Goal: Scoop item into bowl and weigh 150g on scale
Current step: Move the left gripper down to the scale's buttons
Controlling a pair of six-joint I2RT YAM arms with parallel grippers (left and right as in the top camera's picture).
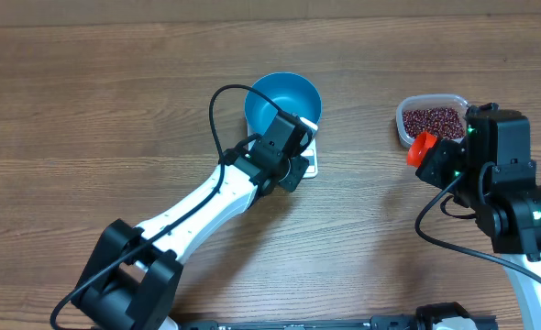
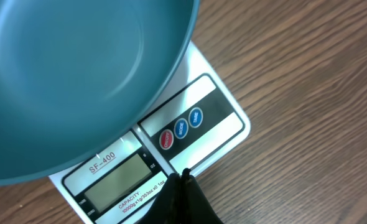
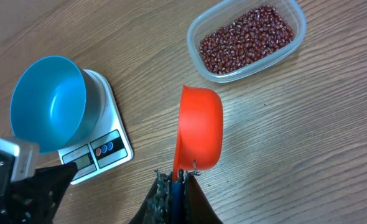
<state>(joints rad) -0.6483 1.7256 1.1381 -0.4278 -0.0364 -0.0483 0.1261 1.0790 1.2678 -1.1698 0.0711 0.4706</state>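
**Scoop gripped, bowl on scale**

The right jaws are clamped on the handle of the orange scoop (image 3: 200, 127), near the clear tub (image 3: 194, 36) that holds the beans (image 3: 247, 38). The left jaws are pressed together and hold nothing, at the display edge of the scale (image 2: 218, 118). The blue bowl (image 2: 78, 74) sits on the scale, on the wooden surface (image 1: 115, 92).
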